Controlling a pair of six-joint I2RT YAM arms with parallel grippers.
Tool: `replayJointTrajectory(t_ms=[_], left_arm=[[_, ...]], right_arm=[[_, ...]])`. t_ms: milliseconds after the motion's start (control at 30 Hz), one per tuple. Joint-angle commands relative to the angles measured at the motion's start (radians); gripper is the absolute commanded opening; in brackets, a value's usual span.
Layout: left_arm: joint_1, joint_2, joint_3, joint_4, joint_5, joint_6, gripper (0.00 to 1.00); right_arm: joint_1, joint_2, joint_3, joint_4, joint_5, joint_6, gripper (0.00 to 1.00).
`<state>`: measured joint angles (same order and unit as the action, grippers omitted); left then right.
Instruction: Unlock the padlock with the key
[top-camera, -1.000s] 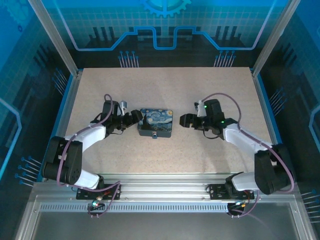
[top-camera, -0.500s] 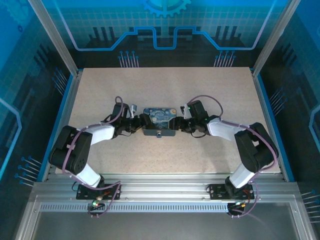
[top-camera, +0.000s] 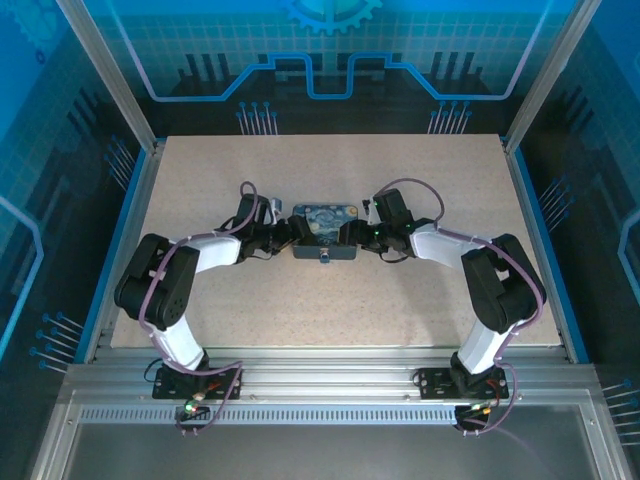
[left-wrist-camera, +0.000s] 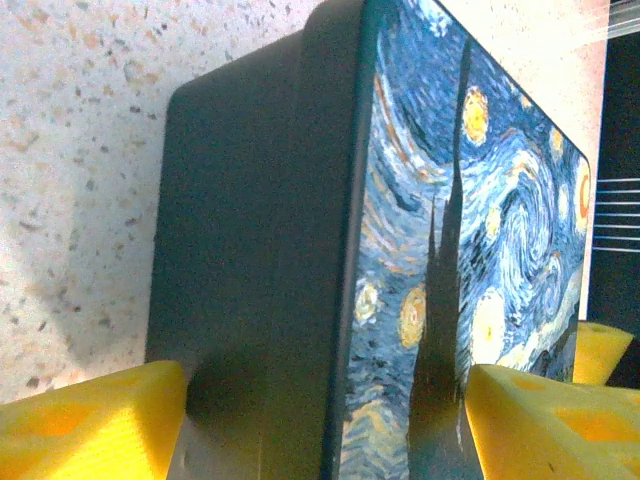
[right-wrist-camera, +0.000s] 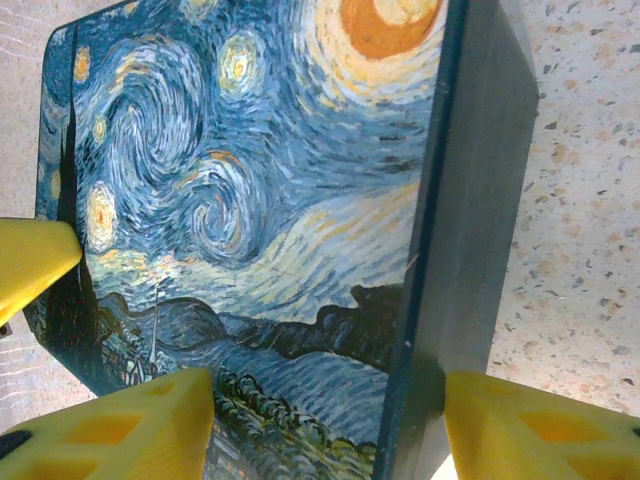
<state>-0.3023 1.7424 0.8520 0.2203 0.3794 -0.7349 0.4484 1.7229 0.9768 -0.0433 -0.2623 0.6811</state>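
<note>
The painted dark-blue tin (top-camera: 325, 232) lies mid-table, and the tiny silvery padlock (top-camera: 323, 257) hangs at its front face. My left gripper (top-camera: 291, 238) clamps the tin's left end and my right gripper (top-camera: 351, 236) clamps its right end. In the left wrist view the yellow fingers (left-wrist-camera: 90, 420) of the left gripper (left-wrist-camera: 327, 430) press on the tin (left-wrist-camera: 260, 250) from both sides. The right wrist view shows the right gripper (right-wrist-camera: 325, 425) the same way: one pad (right-wrist-camera: 120, 425) on the painted lid (right-wrist-camera: 250, 180), the other against the side wall. The key is out of view.
The speckled table (top-camera: 330, 310) has free room in front of and behind the tin. Aluminium frame posts (top-camera: 135, 105) and blue panels wall in the sides and back. Both arms reach inward from the near edge, elbows out.
Both grippers came in from the sides and shut on the tin's two ends. The tin has since shifted a little toward the back of the table with them.
</note>
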Motion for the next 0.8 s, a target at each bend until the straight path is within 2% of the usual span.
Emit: replayJointTrajectory(t_ms=[0,433,633,767], left_arm=[[-0.041,0.013,0.033,0.023,0.06,-0.019,0.75],[-0.04,-0.07,-0.031,0.002,0.011,-0.017,0.8],[-0.02,-0.125,-0.026,-0.077,-0.033,0.022,0.82],[0.003,-0.201,-0.04,-0.144,-0.063,0.057,0.82]], right_arm=[[0.018,0.013,-0.003,-0.001,-0.042,0.0,0.63],[-0.018,-0.039,0.008,-0.093,0.026,-0.044,0.76],[-0.051,-0.124,-0.014,-0.195,0.099,-0.076,0.77],[-0.072,-0.195,-0.018,-0.317,0.207,-0.106,0.74]])
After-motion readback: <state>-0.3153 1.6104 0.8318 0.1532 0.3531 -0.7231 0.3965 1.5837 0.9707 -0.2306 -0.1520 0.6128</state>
